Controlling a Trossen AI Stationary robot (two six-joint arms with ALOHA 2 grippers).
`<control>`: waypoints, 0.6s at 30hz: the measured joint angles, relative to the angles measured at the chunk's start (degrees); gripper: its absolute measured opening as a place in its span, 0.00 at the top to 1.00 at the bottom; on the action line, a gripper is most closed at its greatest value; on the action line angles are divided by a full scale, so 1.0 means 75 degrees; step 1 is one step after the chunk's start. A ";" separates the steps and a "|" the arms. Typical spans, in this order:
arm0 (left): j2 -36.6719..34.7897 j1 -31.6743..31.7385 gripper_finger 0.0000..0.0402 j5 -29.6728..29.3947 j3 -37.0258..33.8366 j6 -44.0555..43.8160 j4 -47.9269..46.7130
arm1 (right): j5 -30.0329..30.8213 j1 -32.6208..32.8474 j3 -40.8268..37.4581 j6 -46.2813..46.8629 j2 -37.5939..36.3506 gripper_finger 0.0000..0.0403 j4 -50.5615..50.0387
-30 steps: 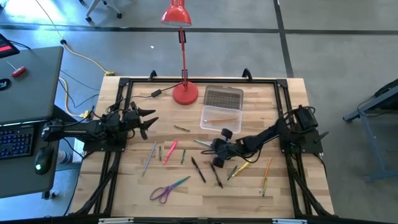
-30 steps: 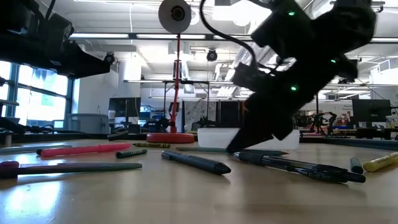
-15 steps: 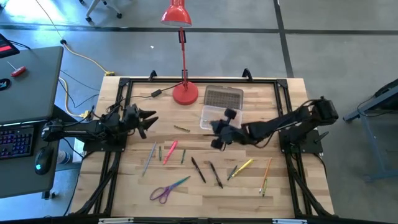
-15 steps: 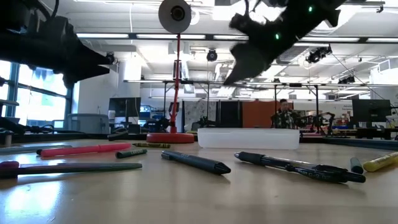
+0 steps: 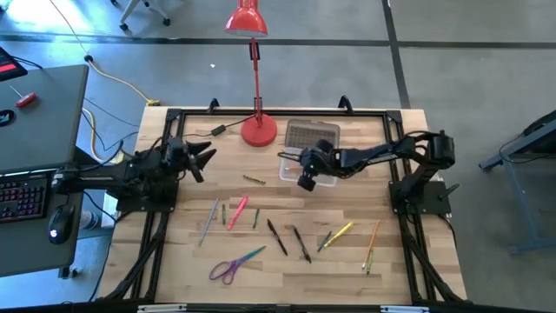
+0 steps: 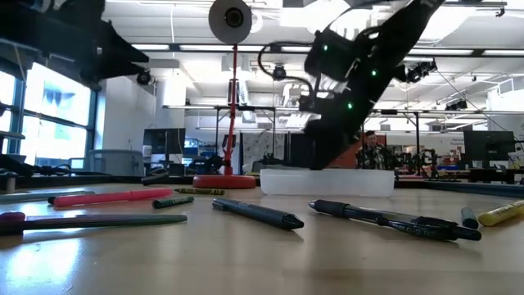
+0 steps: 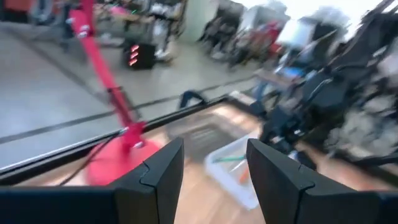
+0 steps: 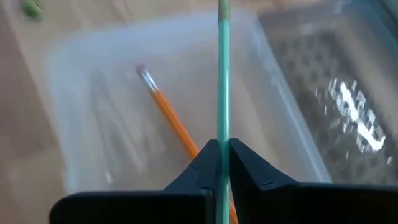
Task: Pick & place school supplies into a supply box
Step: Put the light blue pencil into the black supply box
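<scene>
Placing step: right gripper, fingers clamped on a green pencil, hovers over the supply box; next, release. Left gripper, fingers apart, waits at nine o'clock.

Both arms are dark, nearly black, built of slim jointed segments on black bases bolted to a black frame. The right arm carries looping black cables and small green lights. The left arm ends in two broad, angular, matte-black fingers.
</scene>
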 joint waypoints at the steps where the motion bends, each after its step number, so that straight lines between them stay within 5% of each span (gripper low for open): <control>1: 0.0230 0.0000 0.48 -0.0111 0.0231 -0.0127 -0.0334 | -0.0077 -0.0054 0.0000 -0.0018 0.0034 0.98 -0.0022; 9: 0.2282 0.0002 0.48 0.0045 0.1915 -0.1723 -0.3639 | -0.0538 -0.0191 0.0000 -0.0005 0.0196 0.97 -0.0508; 18: 0.3978 0.0000 0.48 0.2471 0.2539 -0.3365 -0.4913 | -0.0366 -0.0068 0.0003 -0.0355 0.0195 0.96 -0.0899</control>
